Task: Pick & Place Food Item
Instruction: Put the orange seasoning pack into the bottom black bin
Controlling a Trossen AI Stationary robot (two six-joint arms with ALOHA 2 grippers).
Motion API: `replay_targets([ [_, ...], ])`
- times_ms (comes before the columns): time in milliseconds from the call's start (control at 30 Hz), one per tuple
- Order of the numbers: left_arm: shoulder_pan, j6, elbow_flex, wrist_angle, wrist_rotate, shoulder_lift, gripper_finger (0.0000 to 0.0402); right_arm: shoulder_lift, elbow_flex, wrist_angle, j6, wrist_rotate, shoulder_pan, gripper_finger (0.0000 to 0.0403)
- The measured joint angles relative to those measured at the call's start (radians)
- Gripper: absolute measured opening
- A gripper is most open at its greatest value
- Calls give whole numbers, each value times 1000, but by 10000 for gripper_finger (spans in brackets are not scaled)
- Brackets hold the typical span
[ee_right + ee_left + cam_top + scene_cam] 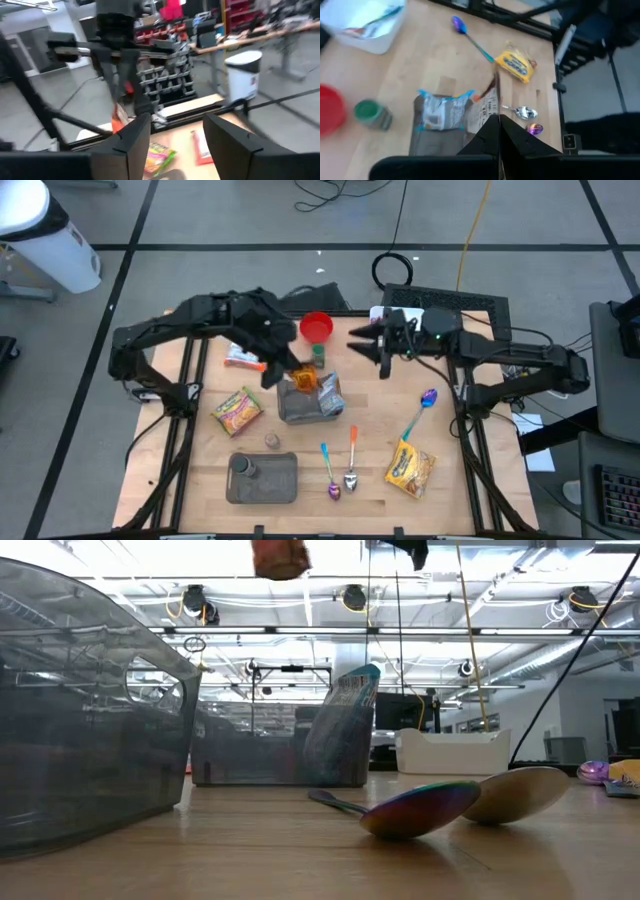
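The left gripper (290,375) pinches a crinkly orange snack packet (304,380) above the clear grey plastic bin (298,413), where a blue-edged foil pouch (330,394) already leans. The right gripper (383,352), fingers spread, waits beside the red cup (316,327) (a green-lidded jar (318,353) stands by the cup).

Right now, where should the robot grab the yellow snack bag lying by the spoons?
Probably from straight above, using the free right gripper, whose jaws are open. The yellow snack bag lies flat on the table with a spoon's handle touching its edge, so pinch across its narrower width at the middle. The left gripper is shut on an orange packet.
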Motion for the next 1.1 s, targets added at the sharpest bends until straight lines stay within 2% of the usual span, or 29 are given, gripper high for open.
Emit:
replay_targets([
  [133,-28,-127,0,-28,-118,-90,3,-20,0,-3,-56,17,-61,189],
  [267,-100,-334,0,-45,-275,-162,2,-29,0,-20,-48,8,-133,187],
  [533,-378,-826,1,-79,-567,-181,2,-22,0,-75,-71,-213,-259,175],
  [733,-569,-1111,0,-80,-675,-98,1,-16,0,-110,-87,-222,-288,174],
  [967,-755,-1371,0,-79,-736,10,1,-10,0,-191,-98,-222,-283,171],
  [1100,-829,-1470,0,-87,-746,71,1,-9,-1,-235,-96,-223,-281,170],
])
